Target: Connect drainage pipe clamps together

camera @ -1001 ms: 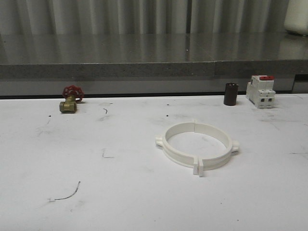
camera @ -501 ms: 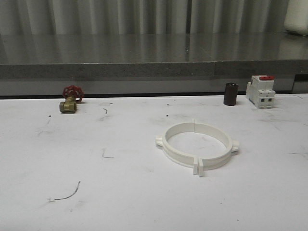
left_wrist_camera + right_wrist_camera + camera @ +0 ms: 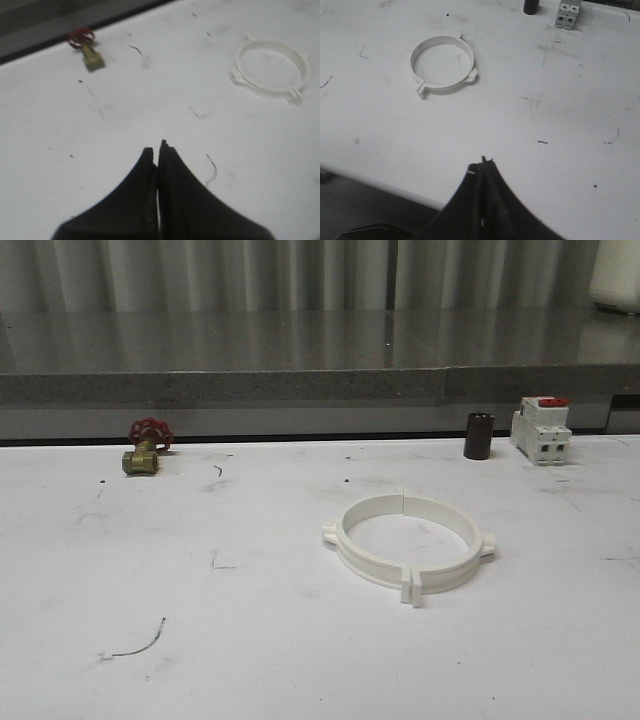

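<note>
The two white drainage pipe clamps (image 3: 408, 540) lie flat on the white table, right of centre, their ends meeting so they form one closed ring with small tabs sticking out. The same ring appears as the clamps (image 3: 270, 70) in the left wrist view and the clamps (image 3: 442, 65) in the right wrist view. My left gripper (image 3: 157, 150) is shut with nothing in it, well away from the ring over bare table. Over the table's near edge, my right gripper (image 3: 482, 162) is also shut and empty, far from the ring.
A brass valve with a red handwheel (image 3: 146, 446) sits at the back left. At the back right stand a dark cylinder (image 3: 479, 435) and a white breaker with a red top (image 3: 541, 429). A grey ledge (image 3: 300, 385) runs behind the table.
</note>
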Tool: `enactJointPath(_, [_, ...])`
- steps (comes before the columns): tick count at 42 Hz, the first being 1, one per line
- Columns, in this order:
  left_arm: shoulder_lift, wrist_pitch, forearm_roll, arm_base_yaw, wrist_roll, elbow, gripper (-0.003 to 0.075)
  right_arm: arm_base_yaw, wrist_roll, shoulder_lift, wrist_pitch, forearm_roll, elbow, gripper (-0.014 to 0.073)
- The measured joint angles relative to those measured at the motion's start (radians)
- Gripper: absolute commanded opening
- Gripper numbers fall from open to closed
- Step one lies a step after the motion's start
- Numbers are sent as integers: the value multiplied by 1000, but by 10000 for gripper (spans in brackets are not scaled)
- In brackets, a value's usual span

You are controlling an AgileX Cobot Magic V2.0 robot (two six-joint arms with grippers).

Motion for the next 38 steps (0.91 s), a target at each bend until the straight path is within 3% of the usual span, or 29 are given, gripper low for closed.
enactJointPath(12, [-390,-338,-38,251,0,414,-20,0,0,0,0,0,0,-120])
enactJointPath(21, [-628,-449,-66,328,0,638,-20,0,0,0,0,0,0,-120])
enactJointPath(38, [-642,-525,-71,332,0,649,-20,0,0,-2,0,0,0,-120])
